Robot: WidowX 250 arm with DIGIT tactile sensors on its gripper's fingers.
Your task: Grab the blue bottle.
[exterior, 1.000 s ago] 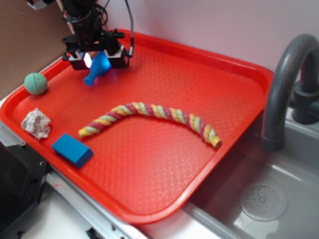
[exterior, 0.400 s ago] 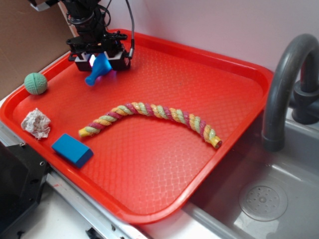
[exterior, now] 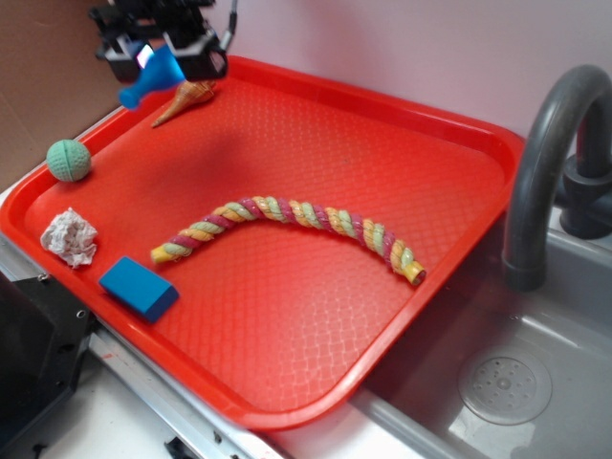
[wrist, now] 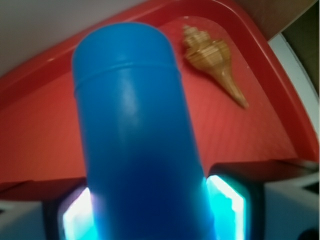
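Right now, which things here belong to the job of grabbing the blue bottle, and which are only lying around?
For the job:
- blue bottle, held off the tray
- gripper, shut on it

Lying about on the red tray:
- shell
- green ball
- crumpled paper
- blue block
- rope

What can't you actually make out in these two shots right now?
- Wrist view: the blue bottle is blurred and fills the middle of the frame, hiding part of the tray behind it; its lower end is cut off.
- Exterior view: the tool is partly cut by the top edge.
- Exterior view: the shell is too small for detail.
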